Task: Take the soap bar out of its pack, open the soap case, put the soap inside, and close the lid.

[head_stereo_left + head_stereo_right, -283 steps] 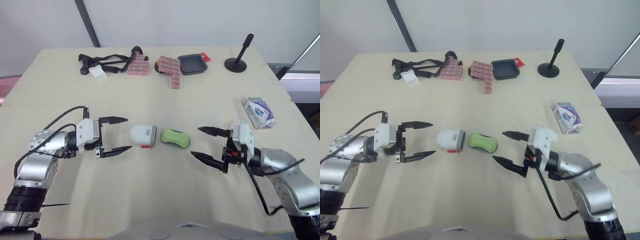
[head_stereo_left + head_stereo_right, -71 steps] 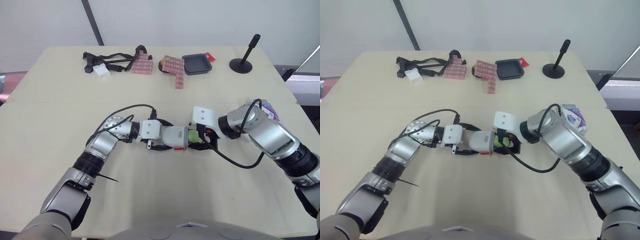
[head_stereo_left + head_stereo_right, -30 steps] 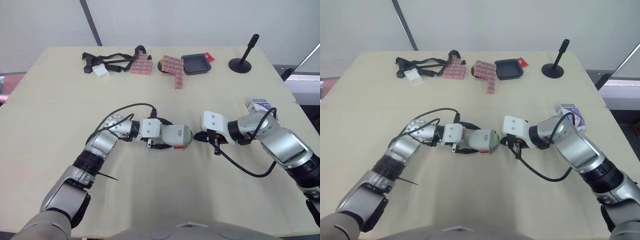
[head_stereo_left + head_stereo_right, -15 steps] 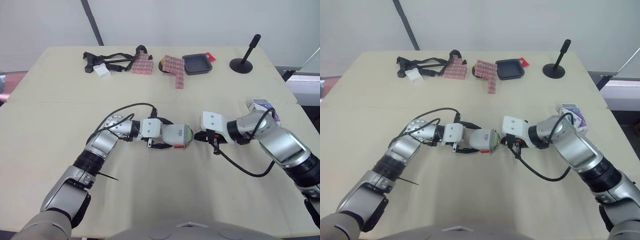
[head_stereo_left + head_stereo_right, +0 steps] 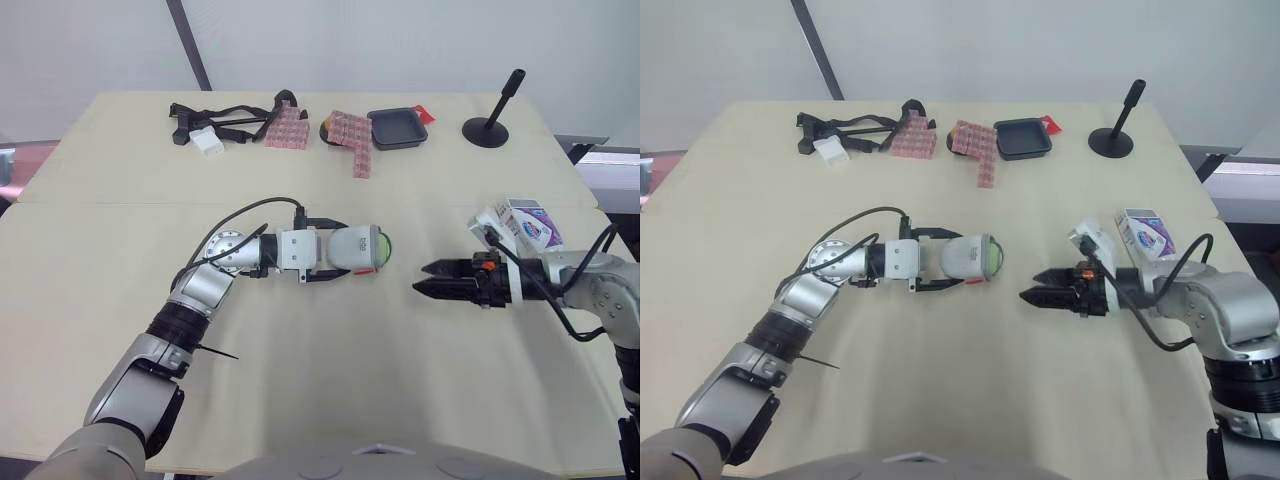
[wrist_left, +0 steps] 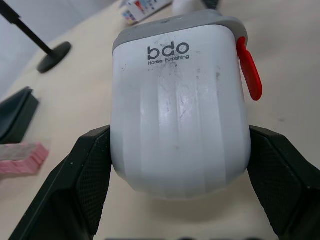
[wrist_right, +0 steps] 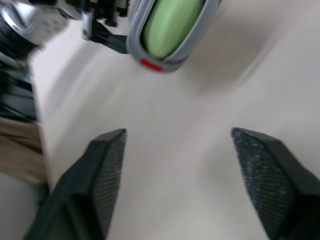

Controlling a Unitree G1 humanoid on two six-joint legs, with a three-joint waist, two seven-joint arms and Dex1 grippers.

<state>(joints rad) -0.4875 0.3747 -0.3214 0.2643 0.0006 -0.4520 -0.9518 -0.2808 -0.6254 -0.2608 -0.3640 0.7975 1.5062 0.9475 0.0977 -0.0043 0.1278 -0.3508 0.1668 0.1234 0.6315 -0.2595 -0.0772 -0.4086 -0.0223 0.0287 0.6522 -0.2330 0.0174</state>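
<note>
1. Surface: a pale beige table [image 5: 320, 400], with a seam across it on the far side of both jaws. Behind it is a plain light wall [image 5: 400, 40], with a dark pole [image 5: 190, 45] leaning across it.
2. Left gripper [image 5: 333, 250]: its jaws are clenched on the case [image 6: 180, 115], one finger on each long side. The case is white with a grey rim and a red tab, and lies on its side between the jaws. Whether it touches the table cannot be told.
3. The green soap [image 7: 172, 22] sits inside the case and shows at the grey-rimmed end. That end faces the right jaws.
4. Right gripper [image 5: 418, 278]: its jaws are released and spread, with nothing between them. The tips point at the case mouth and stand well apart from it, over bare table.
5. The pack [image 5: 528, 222], white and purple, lies behind the right jaws' tips, just beside that wrist on its far side.
6. Well beyond both jaws, along the far edge, lie:
   - a black strap [image 5: 215, 115]
   - pink blocks [image 5: 352, 140]
   - a black tray [image 5: 397, 128]
   - a black stand [image 5: 490, 125]
</note>
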